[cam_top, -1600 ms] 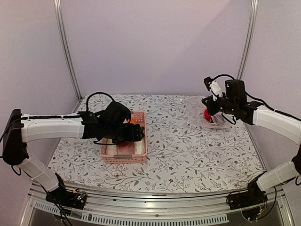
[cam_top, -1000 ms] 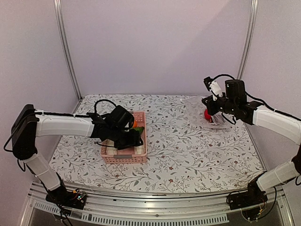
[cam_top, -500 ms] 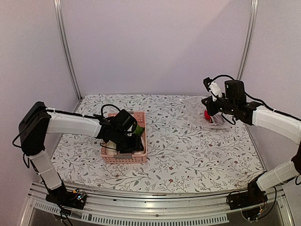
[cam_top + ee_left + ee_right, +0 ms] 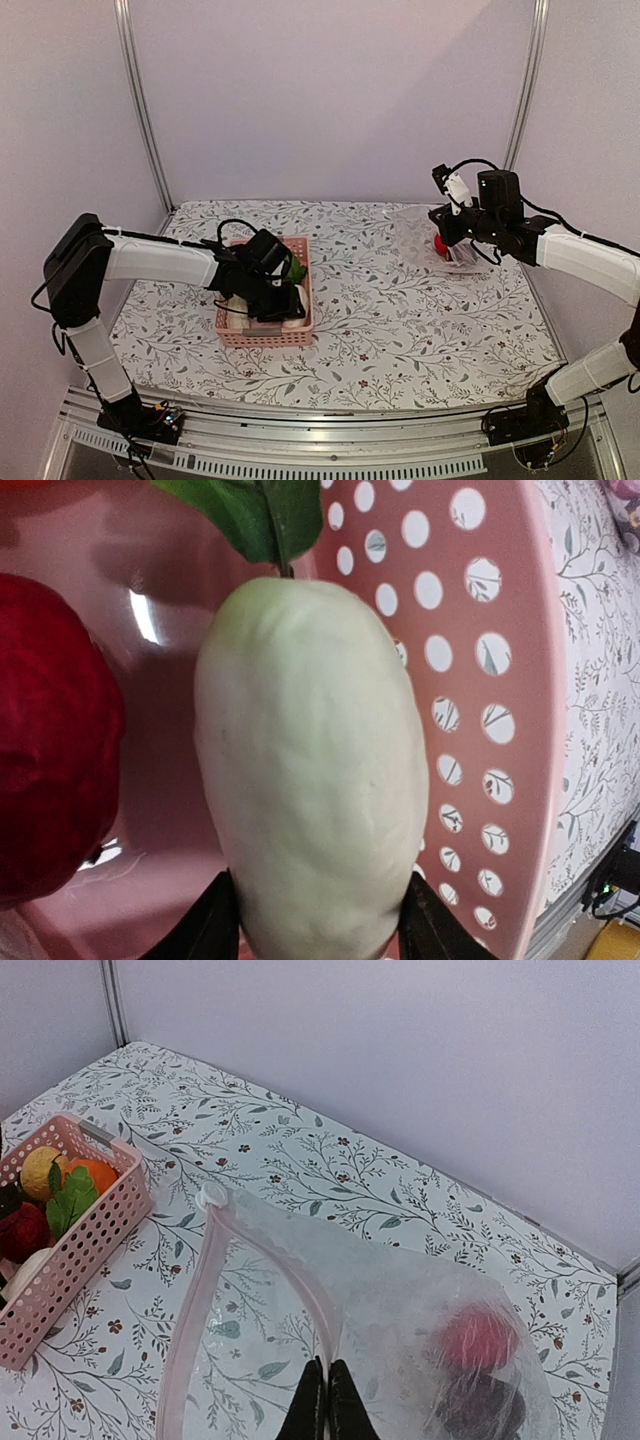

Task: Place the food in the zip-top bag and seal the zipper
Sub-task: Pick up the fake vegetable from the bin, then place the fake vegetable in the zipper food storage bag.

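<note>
The step in hand looks like a pick-up: the left gripper [image 4: 283, 300] is down inside the pink basket [image 4: 301, 330], and its wrist view shows the two dark fingers [image 4: 212, 930] set on either side of the near end of a white oblong vegetable [image 4: 310, 770] with a green leaf [image 4: 262, 515], touching it or nearly so; whether they already pinch it I cannot tell. A dark red piece [image 4: 50, 740] lies just beside it. Well apart on the right of the counter [image 4: 380, 330], the right gripper [image 4: 322, 1407] has its fingers pressed together on the edge of the clear bag [image 4: 420, 1300], holding it up with the pink zipper strip [image 4: 190, 1330] curving open. A red piece [image 4: 478, 1338] and a darker one [image 4: 482, 1408] already sit inside. Next, I judge, the left fingers must close firmly, lift the vegetable clear of the basket wall and carry it across to the bag's mouth.
</note>
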`<control>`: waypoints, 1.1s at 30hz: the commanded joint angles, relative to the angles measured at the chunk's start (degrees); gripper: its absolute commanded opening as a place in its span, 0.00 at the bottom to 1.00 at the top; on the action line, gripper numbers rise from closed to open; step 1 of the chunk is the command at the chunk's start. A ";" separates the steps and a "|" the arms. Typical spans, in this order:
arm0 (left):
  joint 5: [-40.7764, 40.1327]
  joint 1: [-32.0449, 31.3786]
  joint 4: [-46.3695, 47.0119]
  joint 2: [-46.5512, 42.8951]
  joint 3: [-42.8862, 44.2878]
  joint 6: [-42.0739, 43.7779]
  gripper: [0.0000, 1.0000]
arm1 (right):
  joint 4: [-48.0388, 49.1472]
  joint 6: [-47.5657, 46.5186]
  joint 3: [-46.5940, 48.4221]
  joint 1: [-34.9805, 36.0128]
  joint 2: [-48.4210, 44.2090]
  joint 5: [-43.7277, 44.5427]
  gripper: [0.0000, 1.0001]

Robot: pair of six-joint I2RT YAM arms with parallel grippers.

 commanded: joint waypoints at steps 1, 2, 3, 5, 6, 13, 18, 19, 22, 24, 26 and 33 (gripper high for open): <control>-2.41 0.86 -3.73 -3.04 2.07 2.24 0.40 | 0.56 -0.44 -0.81 -0.42 0.64 1.03 0.00; -3.02 0.93 -4.63 -3.86 2.28 2.48 0.40 | 0.56 -0.41 -0.81 -0.36 0.74 0.98 0.00; -3.62 1.01 -5.46 -4.85 2.50 2.67 0.40 | 0.56 -0.43 -0.87 -0.34 0.77 0.95 0.00; -5.01 1.18 -7.11 -6.44 2.89 3.15 0.40 | 0.61 -0.38 -0.87 -0.32 0.86 0.85 0.00; -5.66 1.26 -7.77 -7.22 3.11 3.27 0.39 | 0.57 -0.41 -0.85 -0.38 0.86 0.85 0.00; -5.02 1.42 -7.65 -10.73 5.39 6.60 0.38 | 0.56 -0.46 -0.90 -0.38 1.04 0.85 0.00; 1.92 0.25 -1.65 -11.82 6.84 9.84 0.37 | 0.66 -0.48 -0.90 -0.35 1.34 1.03 0.00; 3.61 -0.07 -0.30 -11.84 7.24 10.30 0.37 | 0.65 -0.54 -0.90 -0.37 1.32 0.96 0.00; 9.28 -1.16 3.90 -10.95 8.27 10.87 0.36 | 0.65 -0.55 -0.90 -0.34 1.38 1.03 0.00; 12.75 -1.64 5.71 -9.50 9.59 10.81 0.35 | 0.66 -0.55 -0.90 -0.33 1.52 1.11 0.00; 16.25 -2.34 7.17 -7.63 11.11 10.72 0.35 | 0.65 -0.55 -0.90 -0.40 1.56 1.03 0.00; 24.24 -6.25 9.41 -0.20 18.45 10.67 0.32 | 0.75 -0.64 -0.96 -0.40 1.56 1.07 0.00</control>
